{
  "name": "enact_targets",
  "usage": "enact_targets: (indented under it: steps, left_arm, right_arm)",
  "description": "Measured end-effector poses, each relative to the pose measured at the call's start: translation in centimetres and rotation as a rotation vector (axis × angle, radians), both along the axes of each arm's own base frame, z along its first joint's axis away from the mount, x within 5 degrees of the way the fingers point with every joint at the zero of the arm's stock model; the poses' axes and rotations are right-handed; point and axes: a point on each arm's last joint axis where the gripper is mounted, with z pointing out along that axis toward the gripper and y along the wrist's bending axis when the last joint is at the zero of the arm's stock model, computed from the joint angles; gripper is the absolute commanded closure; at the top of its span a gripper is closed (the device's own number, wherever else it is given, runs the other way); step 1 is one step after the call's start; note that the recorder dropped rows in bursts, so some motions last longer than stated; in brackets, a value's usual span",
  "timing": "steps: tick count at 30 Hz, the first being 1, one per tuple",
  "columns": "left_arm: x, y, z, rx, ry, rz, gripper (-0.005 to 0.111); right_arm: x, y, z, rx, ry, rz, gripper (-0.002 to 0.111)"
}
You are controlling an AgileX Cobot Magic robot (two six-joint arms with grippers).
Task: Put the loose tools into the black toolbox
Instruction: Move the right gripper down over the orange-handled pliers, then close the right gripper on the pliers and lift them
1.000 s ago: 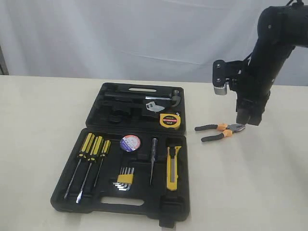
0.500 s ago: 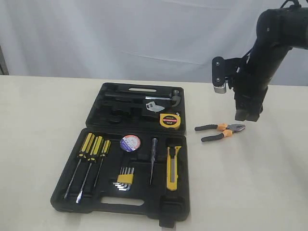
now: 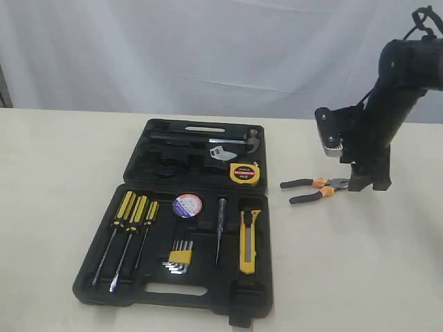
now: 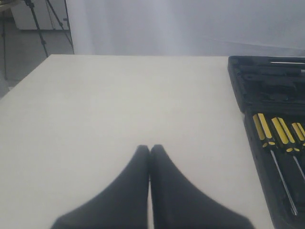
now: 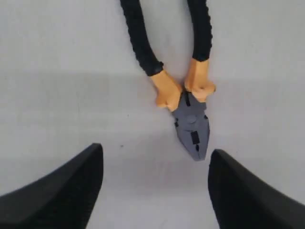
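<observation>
Pliers (image 3: 318, 189), black-and-orange handles, flat on the counter (image 3: 360, 263) just right of the black toolbox (image 3: 221, 290), handles toward the case, grey nose toward the right hand (image 3: 367, 183). Right hand spread, holding nothing; the wrist view shows the nose lying ahead of the gap between its two fingers, not touching either. Tape measure (image 3: 244, 173) sits in the far half of the open case. Tape roll (image 3: 187, 205) and utility knife (image 3: 249, 238) sit in the near half, with the screwdrivers (image 3: 131, 214). Left hand (image 4: 150, 149) pressed together, empty, over bare counter beside the case.
</observation>
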Motion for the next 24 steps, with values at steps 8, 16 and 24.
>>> enact_targets:
  steps: [8,16,24]
  left_arm:
    - [0.0,0.0,0.0,0.0,0.0,0.0,0.107]
    - [0.0,0.0,0.0,0.0,0.0,0.0,0.107]
    - [0.0,0.0,0.0,0.0,0.0,0.0,0.107]
  right_arm:
    - [1.3,-1.4,-2.9,0.045,-0.062,0.153,0.047]
    - [3.0,-1.8,-4.1,0.095,0.005,0.168,0.047]
    - [4.2,-1.9,-4.3,0.156,0.079,0.15,0.047]
